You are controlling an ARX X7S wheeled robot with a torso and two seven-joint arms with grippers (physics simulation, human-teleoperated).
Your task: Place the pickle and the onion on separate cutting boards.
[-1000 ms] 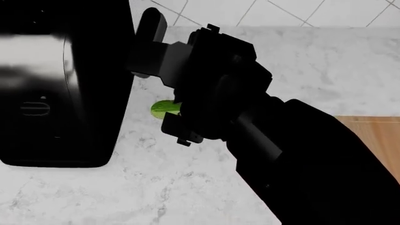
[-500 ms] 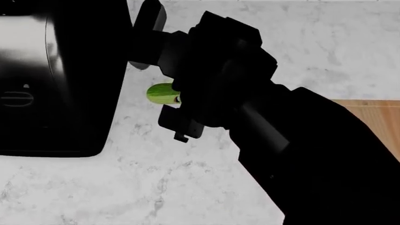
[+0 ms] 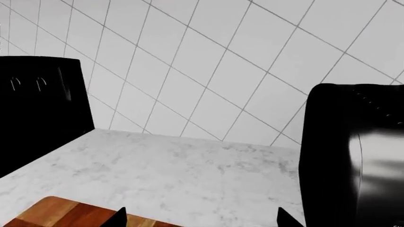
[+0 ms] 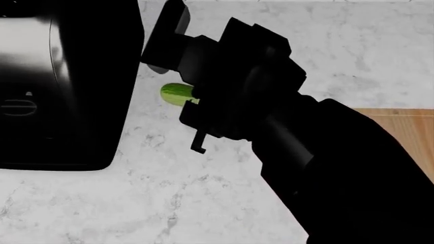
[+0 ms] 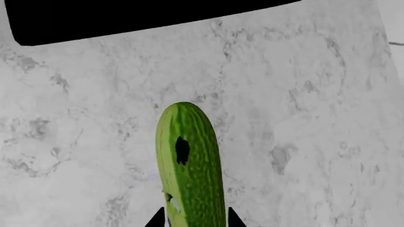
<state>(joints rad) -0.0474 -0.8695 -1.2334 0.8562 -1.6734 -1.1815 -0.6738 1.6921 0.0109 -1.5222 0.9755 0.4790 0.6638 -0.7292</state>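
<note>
The bright-green pickle (image 5: 189, 165) is held at one end between the tips of my right gripper (image 5: 192, 220). It sticks out over the marble counter (image 5: 303, 118). In the head view only its free end (image 4: 174, 93) shows beside my right gripper (image 4: 196, 104), next to a black appliance. A light wooden cutting board (image 4: 407, 134) lies at the right, partly hidden by my right arm. My left gripper (image 3: 198, 221) is open and empty above the counter, near the corner of a reddish-brown wooden board (image 3: 63, 215). The onion is out of view.
A large black appliance (image 4: 61, 81) stands at the left of the counter, close to the pickle. In the left wrist view two black appliances (image 3: 353, 161) (image 3: 38, 109) flank the counter before a white tiled wall (image 3: 208, 61).
My right gripper has stayed near the same spot and closed on the pickle, and the pickle now sits higher in the head view. The head view has also shifted a little.
</note>
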